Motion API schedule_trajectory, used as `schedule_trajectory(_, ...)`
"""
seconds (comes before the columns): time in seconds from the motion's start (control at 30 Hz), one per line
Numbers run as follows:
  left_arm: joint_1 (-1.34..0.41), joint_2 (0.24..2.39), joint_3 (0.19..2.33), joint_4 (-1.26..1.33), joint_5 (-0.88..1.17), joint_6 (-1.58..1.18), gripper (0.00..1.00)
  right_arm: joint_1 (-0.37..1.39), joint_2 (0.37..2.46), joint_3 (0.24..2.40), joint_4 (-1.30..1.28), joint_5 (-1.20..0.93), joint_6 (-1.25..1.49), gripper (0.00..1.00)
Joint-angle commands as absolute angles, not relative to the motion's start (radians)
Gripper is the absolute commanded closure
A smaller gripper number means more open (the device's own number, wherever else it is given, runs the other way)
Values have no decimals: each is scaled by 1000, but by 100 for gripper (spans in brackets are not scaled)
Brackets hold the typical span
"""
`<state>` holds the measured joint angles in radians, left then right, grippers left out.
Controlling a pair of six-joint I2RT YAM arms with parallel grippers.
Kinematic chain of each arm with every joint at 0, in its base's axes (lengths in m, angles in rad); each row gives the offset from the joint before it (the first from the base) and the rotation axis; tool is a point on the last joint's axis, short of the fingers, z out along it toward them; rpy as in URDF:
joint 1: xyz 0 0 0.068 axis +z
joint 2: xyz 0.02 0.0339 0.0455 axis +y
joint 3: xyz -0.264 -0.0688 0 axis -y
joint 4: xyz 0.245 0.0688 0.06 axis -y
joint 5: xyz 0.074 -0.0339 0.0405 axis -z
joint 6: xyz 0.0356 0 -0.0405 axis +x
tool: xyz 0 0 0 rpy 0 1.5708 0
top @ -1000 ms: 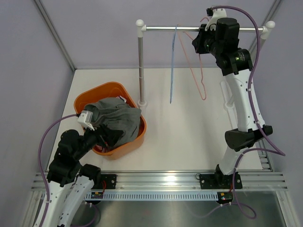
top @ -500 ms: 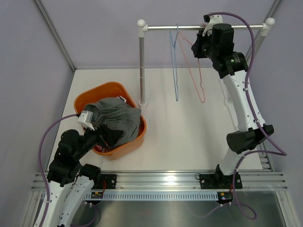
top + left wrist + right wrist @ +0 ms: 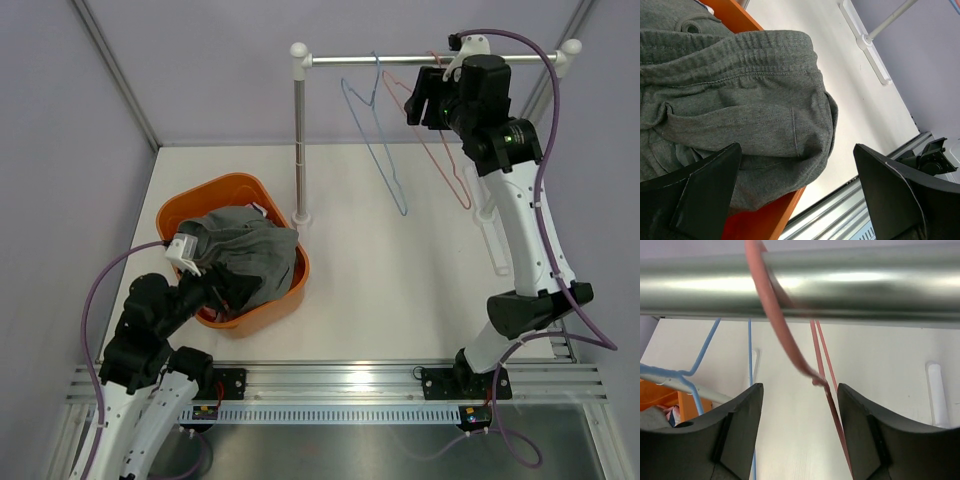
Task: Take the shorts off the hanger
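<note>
Rail across the back, carried by a post at its left end. Blue hanger and pink hanger hooked on it side by side, both bare, both tilted with lower ends toward the right. Right tool up at the rail, released, jaws wide; pink wire runs down between the fingers, touching neither as far as visible. Blue wire just left of the left finger.

Shorts off both hangers, heaped in the orange basket. Left tool at the basket's near side, jaws spread wide over the cloth, nothing grasped; contact with the fabric not discernible.

Basket toward the left edge of the bench, post base just beside its far-right rim. Basket and right arm base well apart, white bench showing between them.
</note>
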<state>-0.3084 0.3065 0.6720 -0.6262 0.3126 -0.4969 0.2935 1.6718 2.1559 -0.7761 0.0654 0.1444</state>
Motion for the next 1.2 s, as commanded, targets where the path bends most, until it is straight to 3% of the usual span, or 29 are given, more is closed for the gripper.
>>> schedule_trajectory(0.0,-314,325,672,-575,325,-489,1,290,1559,2165,-790,109,172,30)
schedule_trajectory(0.27,-316,327,672,-578,310,-491,1,290,1274,1961,-775,72,242,24)
schedule_trajectory(0.57,-316,367,686,-565,319,-463,1,305,944,1527,-764,-416,390,22)
schedule_trajectory(0.77,-316,411,770,-606,235,-325,1,564,746,1231,-678,-256,459,17)
schedule_trajectory(0.87,-316,403,764,-606,216,-304,1,711,710,1134,-654,-135,488,1)
schedule_trajectory(1.17,-334,379,738,-587,230,-324,1,824,701,1000,-553,31,534,1)
